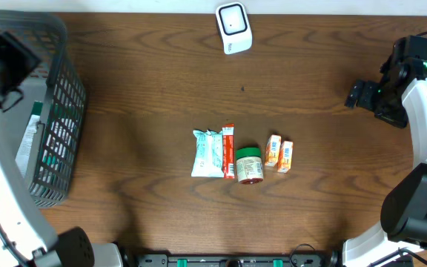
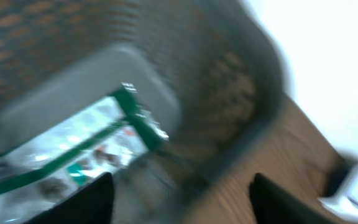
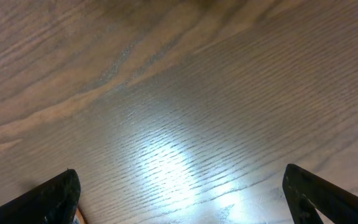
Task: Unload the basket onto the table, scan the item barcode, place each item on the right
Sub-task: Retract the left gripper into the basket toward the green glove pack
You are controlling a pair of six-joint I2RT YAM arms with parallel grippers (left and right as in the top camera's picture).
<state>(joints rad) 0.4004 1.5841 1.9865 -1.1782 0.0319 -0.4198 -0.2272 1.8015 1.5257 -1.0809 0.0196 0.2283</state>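
From overhead, the basket [image 1: 58, 111] sits hard against the left edge of the worktop [image 1: 139, 89]. The scanner [image 1: 233, 28] lies at the far edge, near the middle. Broad stretches of wood separate the basket, the scanner and the row of items at centre, and there is more wood between that row and my right arm.

My left arm reaches in from the near left corner, with its wrist above the basket's far end. The left gripper [image 2: 182, 180] points down into the basket with its fingers [image 2: 98, 199] standing well apart and nothing between them. That view is badly blurred. My right arm rises along the right edge and bends inward. The right gripper [image 3: 180, 171] is spread wide over bare wood, holding nothing.

A packet [image 2: 73, 149] with green trim lies flat on the basket floor, its long axis along the basket's length. In the centre row are a pale pouch [image 1: 207, 153], a red bar [image 1: 228, 150] touching it, a jar [image 1: 248, 165] and two orange boxes [image 1: 279, 153]. Pouch and bar run near-to-far. The jar's green lid faces the far edge. I cannot make out a barcode on any of them.
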